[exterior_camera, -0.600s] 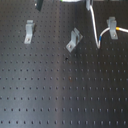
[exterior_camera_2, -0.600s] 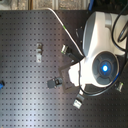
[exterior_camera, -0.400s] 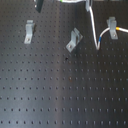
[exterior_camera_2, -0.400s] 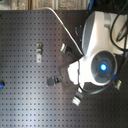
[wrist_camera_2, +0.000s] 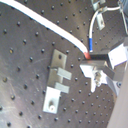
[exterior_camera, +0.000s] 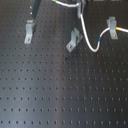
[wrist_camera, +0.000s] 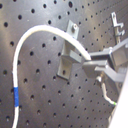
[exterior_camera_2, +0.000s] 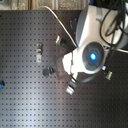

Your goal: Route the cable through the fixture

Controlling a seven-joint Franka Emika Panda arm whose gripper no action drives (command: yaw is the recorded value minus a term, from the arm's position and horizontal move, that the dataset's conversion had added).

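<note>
White cable (wrist_camera: pixel 35 33) pinched in the clenched gripper (wrist_camera: pixel 92 65), looping away from it to its blue band (wrist_camera: pixel 16 96). Grey notched metal fixture (wrist_camera_2: pixel 57 80) sits just beside the gripper, bolted flat. Surface (exterior_camera: pixel 60 95) is a matte black perforated breadboard with a regular hole grid.

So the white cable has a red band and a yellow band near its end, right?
Not quite. The cable is white and has a yellow band, but the band next to it is blue, not red. The first exterior view shows both bands near the upright clip.
</note>
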